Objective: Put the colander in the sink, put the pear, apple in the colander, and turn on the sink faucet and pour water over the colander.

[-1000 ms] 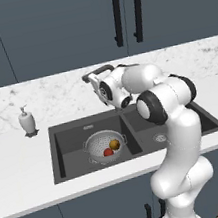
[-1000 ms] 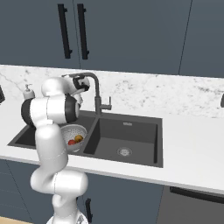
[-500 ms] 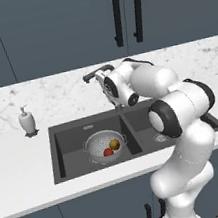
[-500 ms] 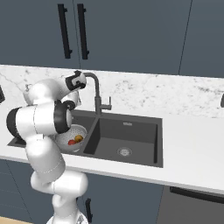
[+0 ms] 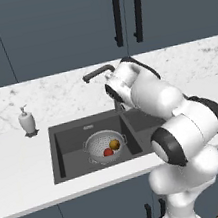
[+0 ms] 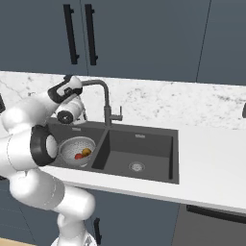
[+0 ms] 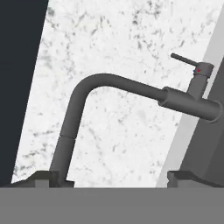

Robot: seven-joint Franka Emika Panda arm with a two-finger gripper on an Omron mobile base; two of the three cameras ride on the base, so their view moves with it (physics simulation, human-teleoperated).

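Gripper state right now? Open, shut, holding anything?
Gripper: open, holding nothing, fingertips apart in the hand view, with the sink faucet ahead.

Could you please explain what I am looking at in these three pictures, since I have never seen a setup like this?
This is a rendered kitchen with a white robot arm on a base that can drive. Two pictures come from cameras on that base, behind the arm to its left and right. The third comes from a camera on the arm's hand, looking along its tool.

In the counter is a dark double sink. In its left basin sits a metal colander holding a red apple and a yellowish pear. A white soap dispenser stands on the counter to the left.

The arm is raised beside the faucet. The hand picture shows that faucet close up, lying sideways because the hand is rolled. The tool is open and holds nothing; its two tips point towards the faucet without touching it.
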